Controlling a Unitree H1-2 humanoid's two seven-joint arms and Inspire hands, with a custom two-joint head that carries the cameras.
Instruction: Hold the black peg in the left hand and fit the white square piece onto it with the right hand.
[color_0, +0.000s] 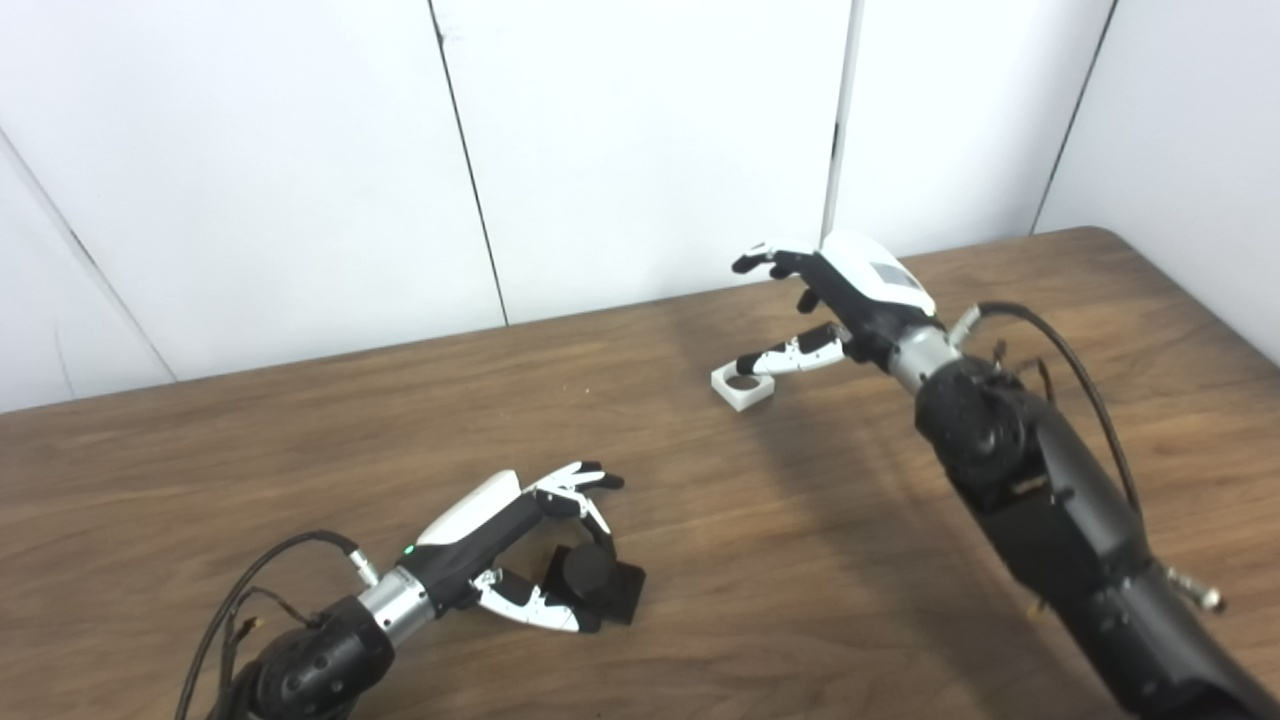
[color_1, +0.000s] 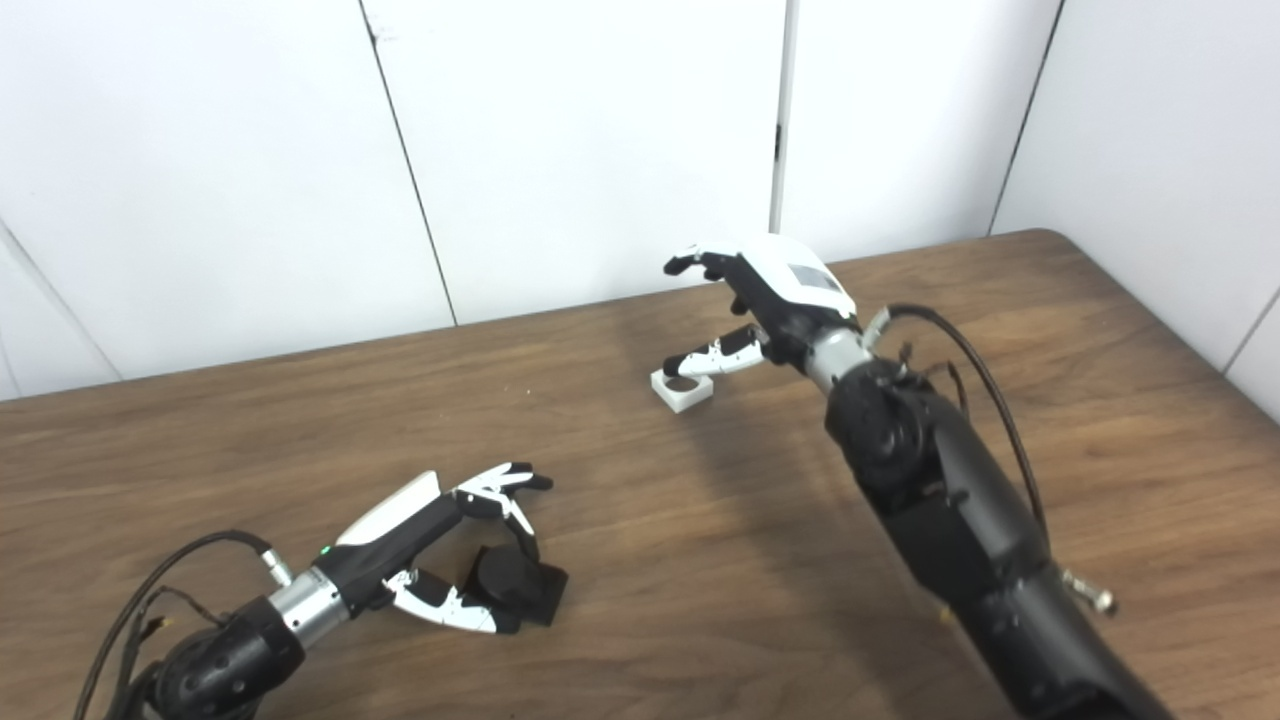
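My left hand (color_0: 520, 545) sits near the tabletop's (color_0: 820, 560) front edge, thumb and finger closed on the black peg (color_0: 592, 580), holding it. My right hand (color_0: 815, 305) hovers spread and empty over the white square piece (color_0: 743, 387) toward the back edge. I'd keep the peg grip and pinch the piece's outer walls.
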